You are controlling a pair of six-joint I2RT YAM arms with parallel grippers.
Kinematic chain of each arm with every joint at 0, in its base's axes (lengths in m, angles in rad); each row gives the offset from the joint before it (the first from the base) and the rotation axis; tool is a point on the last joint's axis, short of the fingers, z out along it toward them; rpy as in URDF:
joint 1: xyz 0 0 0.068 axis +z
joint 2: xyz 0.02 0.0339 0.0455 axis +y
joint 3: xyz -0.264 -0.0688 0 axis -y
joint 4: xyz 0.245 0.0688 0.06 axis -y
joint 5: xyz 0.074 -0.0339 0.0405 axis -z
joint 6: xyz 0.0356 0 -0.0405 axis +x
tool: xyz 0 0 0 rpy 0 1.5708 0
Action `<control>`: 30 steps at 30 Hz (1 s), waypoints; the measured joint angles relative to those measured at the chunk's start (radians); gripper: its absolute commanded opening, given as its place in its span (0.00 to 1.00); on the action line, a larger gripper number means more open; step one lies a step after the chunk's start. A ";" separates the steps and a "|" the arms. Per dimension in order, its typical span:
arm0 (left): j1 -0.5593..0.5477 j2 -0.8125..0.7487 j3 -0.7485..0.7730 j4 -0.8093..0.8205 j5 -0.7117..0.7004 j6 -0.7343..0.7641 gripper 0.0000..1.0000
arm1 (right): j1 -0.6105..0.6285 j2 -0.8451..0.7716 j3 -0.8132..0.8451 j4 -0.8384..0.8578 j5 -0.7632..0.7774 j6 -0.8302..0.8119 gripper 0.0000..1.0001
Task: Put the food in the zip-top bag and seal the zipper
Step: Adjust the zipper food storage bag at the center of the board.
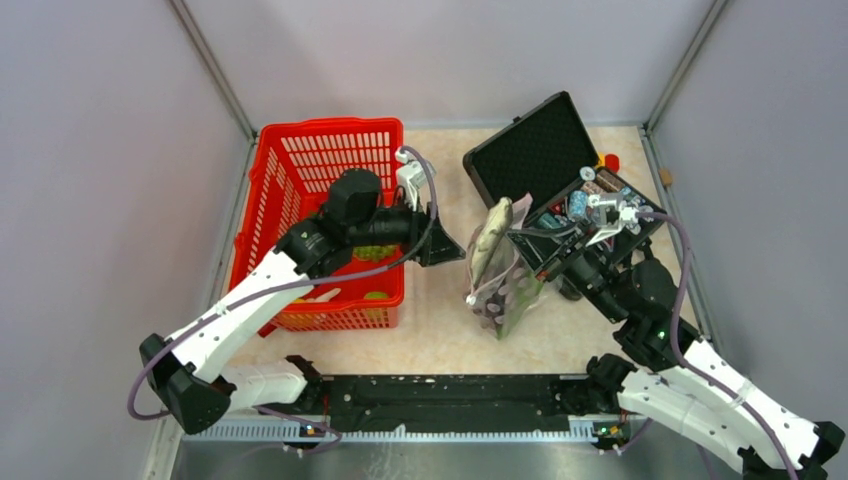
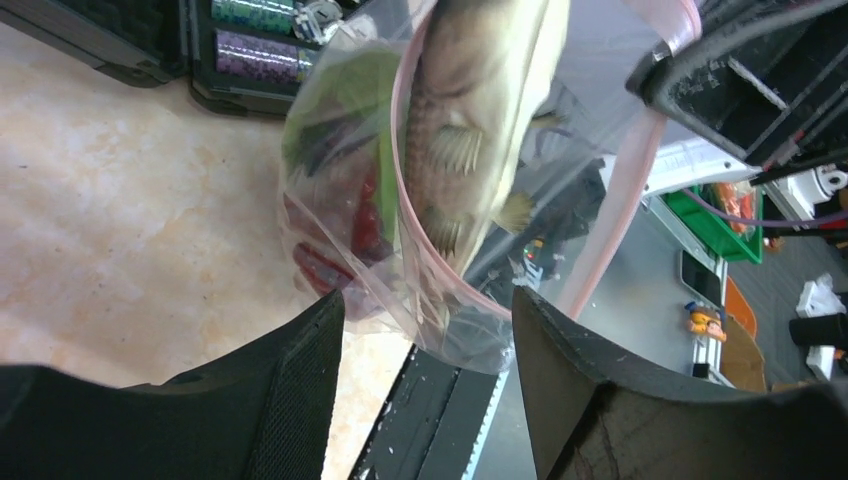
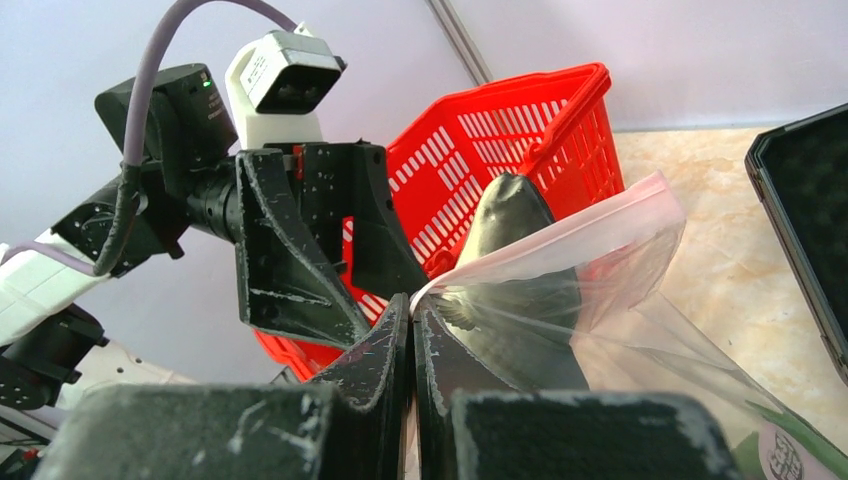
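Now the right fingers clamp the zipper, propping the zip-top bag open; the left fingers hang apart, empty, beside the half-inserted grey fish.

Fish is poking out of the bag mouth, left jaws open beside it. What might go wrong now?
1. The fish stands partly out of the zip-top bag. Unsupported, it may tip out or keep the zipper from closing.
2. The right gripper pinches the floppy rim at one spot, so the bag may slip or sag.
3. The open left gripper sits close and could snag the plastic.
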 measured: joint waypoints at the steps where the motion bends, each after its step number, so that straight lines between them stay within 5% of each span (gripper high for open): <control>1: -0.002 0.007 0.010 -0.011 -0.003 0.002 0.61 | 0.000 0.003 0.000 0.000 0.000 0.000 0.00; 6: -0.042 0.066 0.051 -0.063 -0.076 0.006 0.58 | 0.000 0.018 0.000 0.000 0.000 0.000 0.00; 15: -0.110 0.132 0.064 -0.146 -0.224 0.037 0.34 | 0.000 0.048 0.000 -0.002 -0.001 0.000 0.00; 23: -0.116 0.119 0.064 -0.161 -0.245 0.060 0.40 | 0.000 0.052 0.000 0.001 -0.001 0.001 0.00; 30: -0.116 0.118 0.068 -0.189 -0.205 0.101 0.12 | 0.000 0.052 0.000 0.000 -0.001 0.001 0.00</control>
